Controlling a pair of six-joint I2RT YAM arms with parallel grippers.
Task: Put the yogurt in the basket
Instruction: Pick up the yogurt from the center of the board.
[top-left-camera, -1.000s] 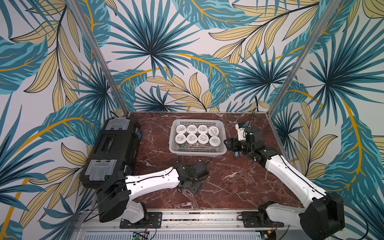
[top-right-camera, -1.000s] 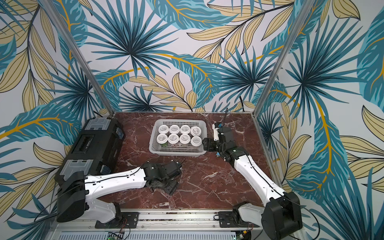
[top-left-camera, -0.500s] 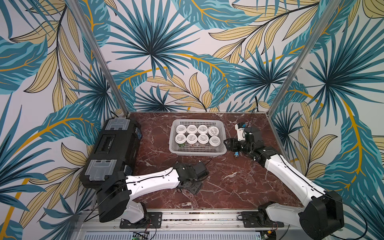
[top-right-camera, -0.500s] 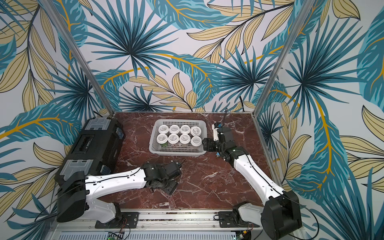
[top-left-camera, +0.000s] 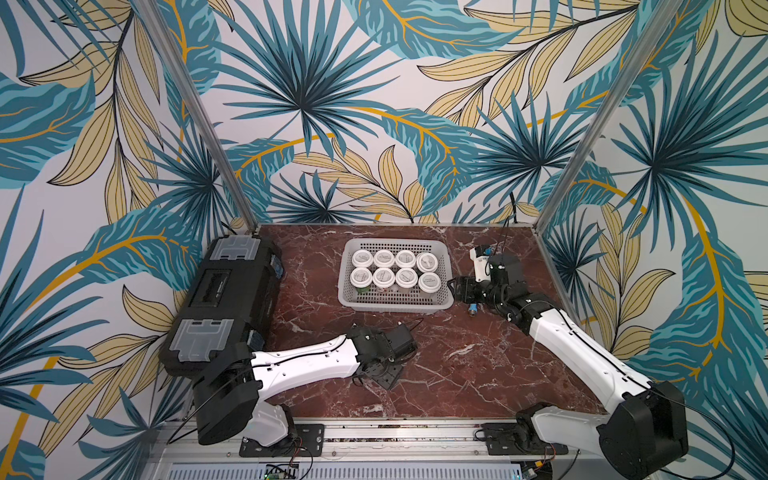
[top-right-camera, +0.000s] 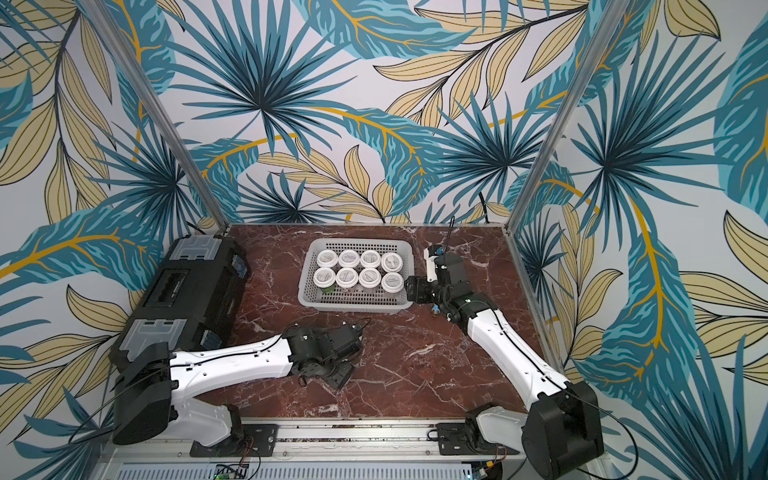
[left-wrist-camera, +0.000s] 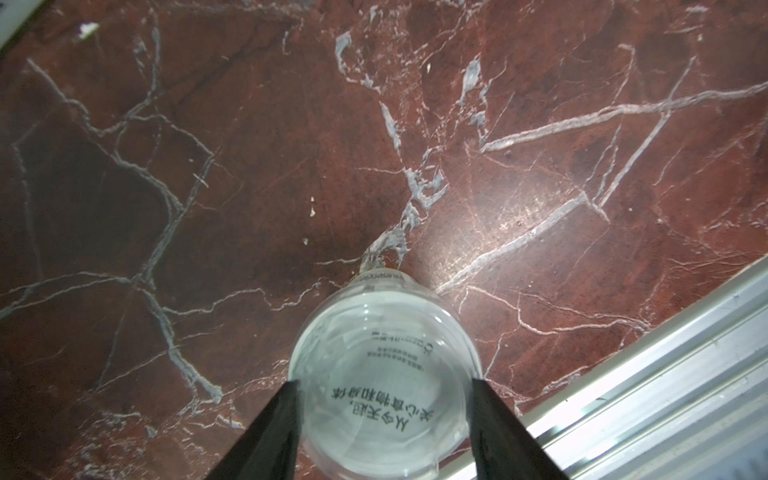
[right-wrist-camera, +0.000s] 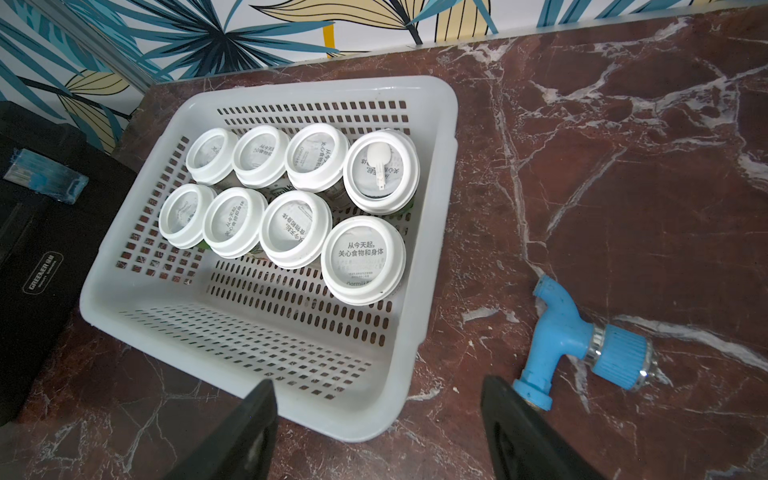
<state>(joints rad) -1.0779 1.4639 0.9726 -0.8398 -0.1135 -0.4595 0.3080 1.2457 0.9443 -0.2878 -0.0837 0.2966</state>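
Yogurt (right-wrist-camera: 363, 259) x8 in white basket (right-wrist-camera: 311, 89)

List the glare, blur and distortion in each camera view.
Left wrist view: a bright sheen lies on the table beyond the jar; the metal rail is blown white. Right wrist view: sharp, the nearest lid has readable print, but the wide lens bows the basket rim. In both top views the lids show print too small to read.

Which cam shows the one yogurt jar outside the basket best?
Left wrist: the small round clear white-lidded yogurt jar sits close-up between the left tool's fingers. Both top views hide it under that tool; right wrist misses it.
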